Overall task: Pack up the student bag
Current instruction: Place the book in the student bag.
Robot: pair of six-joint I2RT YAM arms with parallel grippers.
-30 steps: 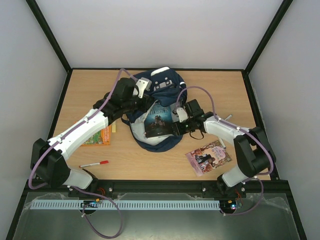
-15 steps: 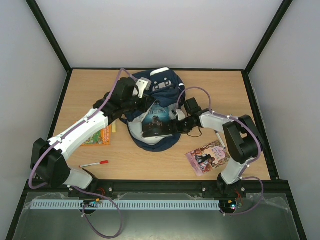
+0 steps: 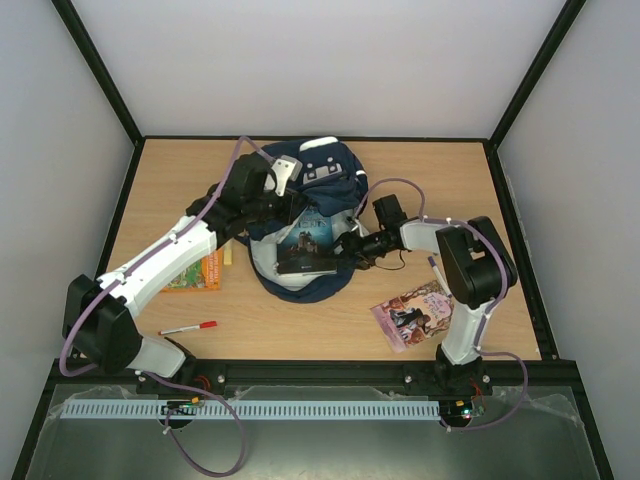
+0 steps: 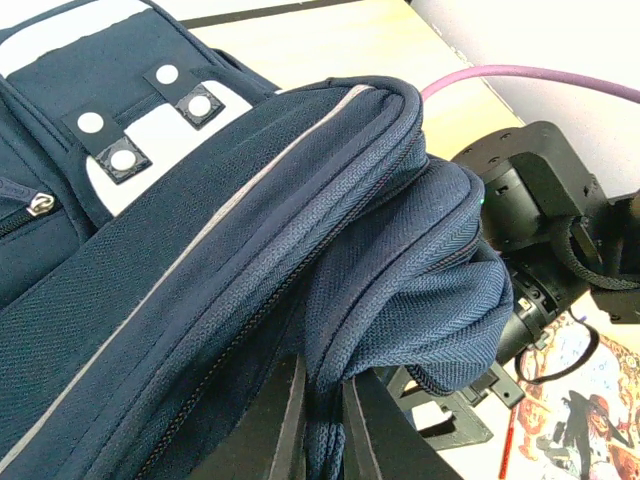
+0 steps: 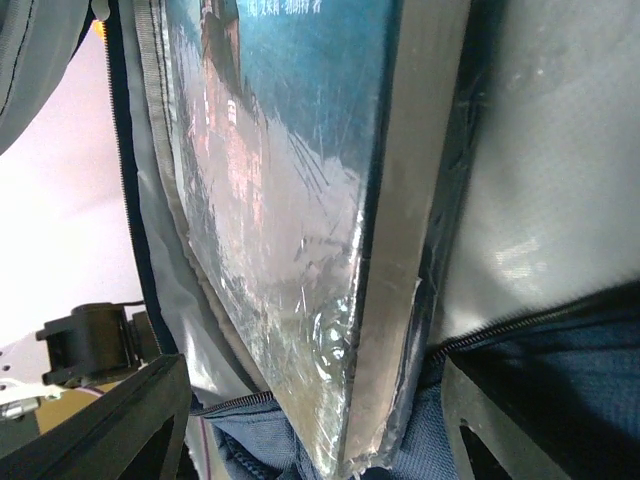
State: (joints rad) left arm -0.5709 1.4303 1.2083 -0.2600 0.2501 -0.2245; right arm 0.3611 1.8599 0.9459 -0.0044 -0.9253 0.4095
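The student bag (image 3: 318, 170) lies at the table's back middle, navy with a white patch (image 4: 150, 140), its mouth held agape and its grey lining (image 5: 560, 200) showing. My left gripper (image 3: 283, 207) is shut on the folded zip edge of the bag (image 4: 420, 270), which is pinched between the fingers (image 4: 285, 430). A dark teal book (image 3: 305, 243) sits partly inside the mouth. My right gripper (image 3: 346, 247) stands open at the book's near-right corner. In the right wrist view that corner (image 5: 370, 440) lies between the spread fingers (image 5: 120, 420), touching neither.
A pink illustrated book (image 3: 417, 313) lies at the front right. A red pen (image 3: 190, 327) lies at the front left. An orange book (image 3: 197, 272) and a small yellow item (image 3: 228, 257) sit beneath the left arm.
My right gripper has opened and let go of the teal book. The arm folded in towards the bag, and the book shifted left, deeper into the mouth. The left grip held still.
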